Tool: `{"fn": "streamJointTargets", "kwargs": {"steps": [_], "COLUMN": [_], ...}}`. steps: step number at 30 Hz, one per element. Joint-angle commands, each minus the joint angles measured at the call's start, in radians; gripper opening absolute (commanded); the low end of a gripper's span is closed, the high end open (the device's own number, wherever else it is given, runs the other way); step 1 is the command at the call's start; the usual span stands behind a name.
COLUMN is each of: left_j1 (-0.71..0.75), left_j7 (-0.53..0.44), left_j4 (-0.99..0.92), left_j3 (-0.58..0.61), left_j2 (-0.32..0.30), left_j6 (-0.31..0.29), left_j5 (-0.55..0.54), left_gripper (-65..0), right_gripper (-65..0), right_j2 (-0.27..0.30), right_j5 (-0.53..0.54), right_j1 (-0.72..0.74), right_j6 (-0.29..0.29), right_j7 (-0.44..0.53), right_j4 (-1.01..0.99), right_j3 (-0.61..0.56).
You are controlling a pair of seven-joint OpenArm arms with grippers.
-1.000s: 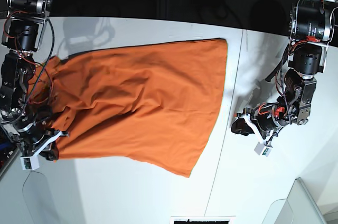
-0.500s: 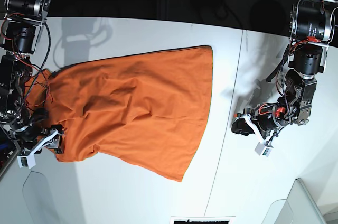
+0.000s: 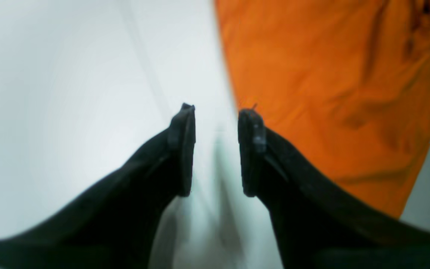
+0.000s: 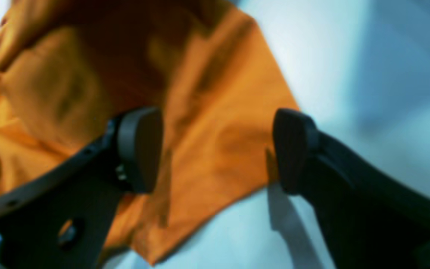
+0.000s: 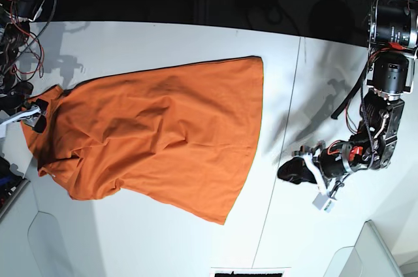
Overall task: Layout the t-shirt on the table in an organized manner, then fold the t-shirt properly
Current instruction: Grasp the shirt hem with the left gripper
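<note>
The right gripper (image 4: 215,149) has its jaws spread wide and holds nothing; the shirt (image 5: 157,140) lies under and behind it, with a corner of cloth between the two pads in the wrist view but not pinched. In the base view this gripper (image 5: 29,115) is at the 9 o'clock edge of the shirt, touching or just over the collar/shoulder end; which of these I cannot tell.

The left gripper (image 3: 215,149) has jaws apart by a moderate gap, also empty, above bare table (image 5: 196,244). In its wrist view the straight shirt edge runs just beside the right finger (image 3: 250,149), toward 11-12 o'clock. In the base view the left gripper (image 5: 300,169) is near the hem, at approx. 3 o'clock of the shirt, with a strip of table between.

The shirt is on the white table, left of the dark seam (image 5: 282,146). Its long axis goes from 9 to 3 o'clock, slightly tilted: narrow top end at 9, wide hem at 3, and the hem's lower corner drops toward 5 o'clock. The cloth is mostly flat w/ some wrinkles at the middle; the top end is bunched, sleeves not spread.

Judgement: layout is not finished. The right arm is nearer to the bunched top end, the left arm nearer to the hem, so the next grasp prob. depends on each arm taking its own end.
</note>
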Motion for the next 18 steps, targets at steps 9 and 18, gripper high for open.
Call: {"fn": "streamJointTargets", "kwargs": {"steps": [9,18], "left_j1": [-0.031,-0.058], "left_j7": [-0.253,-0.303], "left_j4": [-0.011,-0.204], "left_j3": [-0.004,-0.004], "left_j2": [0.235,0.36], "left_j6": [0.028,0.086], "left_j5": [0.381,0.5], "left_gripper": [-45.1,-65.0], "right_gripper": [-28.3,-65.0], "right_j2": [0.018,0.016], "right_j5": [0.045,-0.031], "right_j1": [0.01,0.02], "right_j6": [0.041,0.092], "right_j7": [0.042,0.04], "right_j4": [0.018,0.003], "right_j3": [0.021,0.018]}}
